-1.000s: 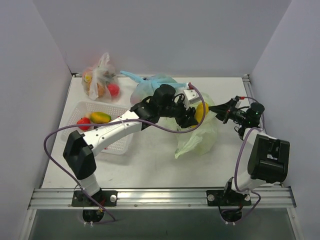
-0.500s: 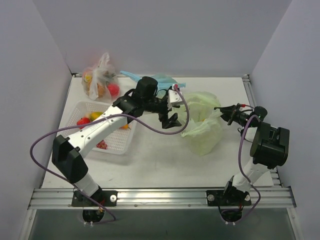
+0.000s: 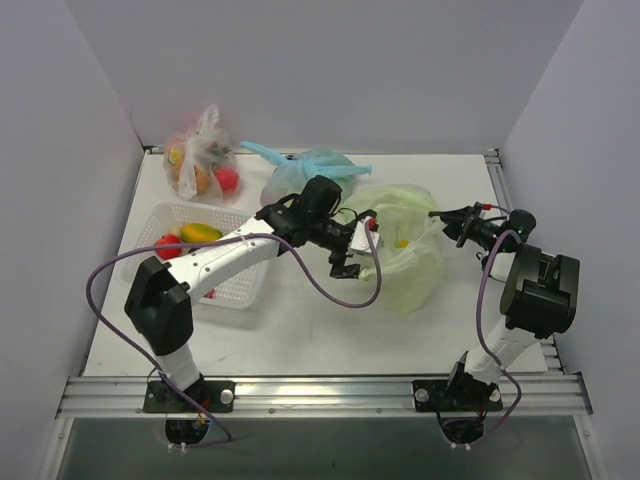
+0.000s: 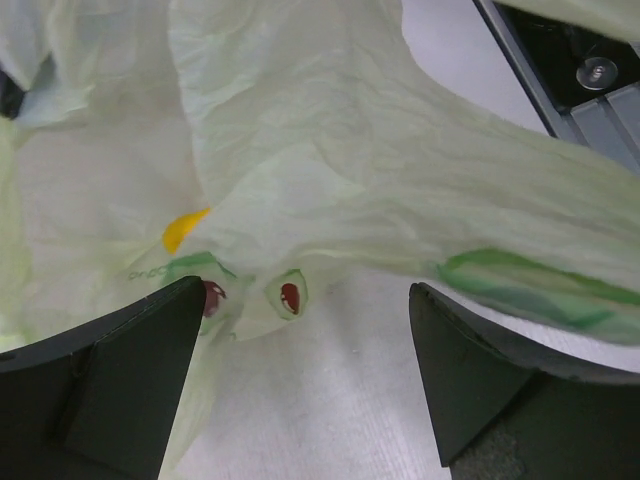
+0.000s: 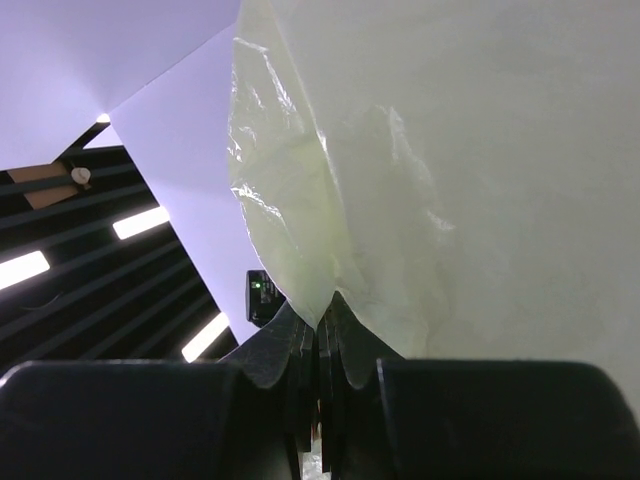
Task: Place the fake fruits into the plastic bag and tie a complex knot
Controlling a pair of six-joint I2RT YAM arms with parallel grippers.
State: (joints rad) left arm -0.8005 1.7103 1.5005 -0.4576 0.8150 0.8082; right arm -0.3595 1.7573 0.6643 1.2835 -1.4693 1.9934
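Leftmost, the basket (image 3: pixel 235 285) sits near the bench's (image 3: pixel 300 335) left edge, with at least three fruits (image 3: pixel 201 234) in it. Bare bench runs along the front, from the basket to the green bag (image 3: pixel 415 275). A clear bag (image 3: pixel 200 160) and a blue bag (image 3: pixel 300 172) crowd the back wall. The left tool (image 3: pixel 348 252), spread wide and holding nothing, hangs over the green bag's left side. A yellow fruit (image 4: pixel 185 228) lies inside. The right tool (image 3: pixel 447 221), pressed together, pinches the bag's right rim near the right edge.

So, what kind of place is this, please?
Likely a robot test cell in a lab: plain panels enclose a white table, and the left arm and right arm are bolted to a metal rail.
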